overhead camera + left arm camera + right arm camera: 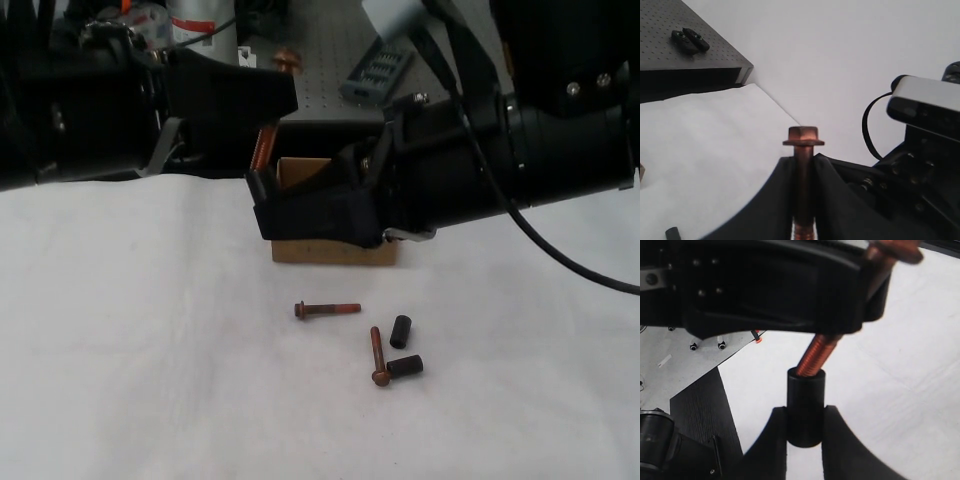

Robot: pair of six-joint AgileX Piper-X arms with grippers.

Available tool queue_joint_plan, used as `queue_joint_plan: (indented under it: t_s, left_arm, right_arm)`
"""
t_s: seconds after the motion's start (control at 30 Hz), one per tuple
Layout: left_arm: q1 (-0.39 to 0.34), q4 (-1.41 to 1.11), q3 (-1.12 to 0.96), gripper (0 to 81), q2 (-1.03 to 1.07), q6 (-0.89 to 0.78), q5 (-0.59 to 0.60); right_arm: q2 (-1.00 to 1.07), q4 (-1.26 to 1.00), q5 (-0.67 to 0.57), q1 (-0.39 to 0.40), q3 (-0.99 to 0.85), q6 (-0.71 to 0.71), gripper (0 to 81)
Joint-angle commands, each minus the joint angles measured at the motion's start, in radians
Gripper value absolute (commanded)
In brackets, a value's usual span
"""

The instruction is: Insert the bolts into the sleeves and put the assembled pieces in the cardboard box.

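Observation:
In the left wrist view my left gripper (803, 200) is shut on a copper bolt (803, 150), hex head outward. My right gripper (805, 435) is shut on a black sleeve (805, 407). The bolt's threaded end (815, 356) sits at the sleeve's mouth, slightly tilted. In the high view both grippers meet above the cardboard box (330, 252), the held bolt (264, 148) directly over the held sleeve (258, 186). Two more bolts (327, 309) (377, 355) and two loose sleeves (401, 331) (405, 366) lie on the white cloth in front of the box.
The white cloth (130, 350) covers the bench's near part. A perforated metal plate (320, 80) lies behind it with a grey case (375, 72) and a white container (203, 22). Black clamps (689, 40) rest on the plate.

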Motion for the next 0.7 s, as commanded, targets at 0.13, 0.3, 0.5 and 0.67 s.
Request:
queue_joint_plan:
  t_s: [0.13, 0.3, 0.5, 0.67]
  left_arm:
    - [0.003, 0.013, -0.001, 0.6, -0.015, 0.002, 0.006]
    - [0.003, 0.025, -0.001, 0.6, -0.015, 0.002, 0.006]
    - [0.003, 0.024, -0.001, 0.6, -0.015, 0.004, 0.006]
    - [0.003, 0.024, -0.001, 0.6, -0.015, 0.009, 0.006]
  right_arm:
    - [-0.026, -0.017, 0.007, -0.04, -0.005, 0.007, 2.9]
    - [-0.033, -0.017, 0.01, -0.06, -0.005, 0.018, 2.9]
    - [-0.041, -0.015, 0.03, -0.069, -0.005, 0.029, 2.9]
    - [-0.043, -0.007, 0.03, -0.083, -0.005, 0.029, 2.9]
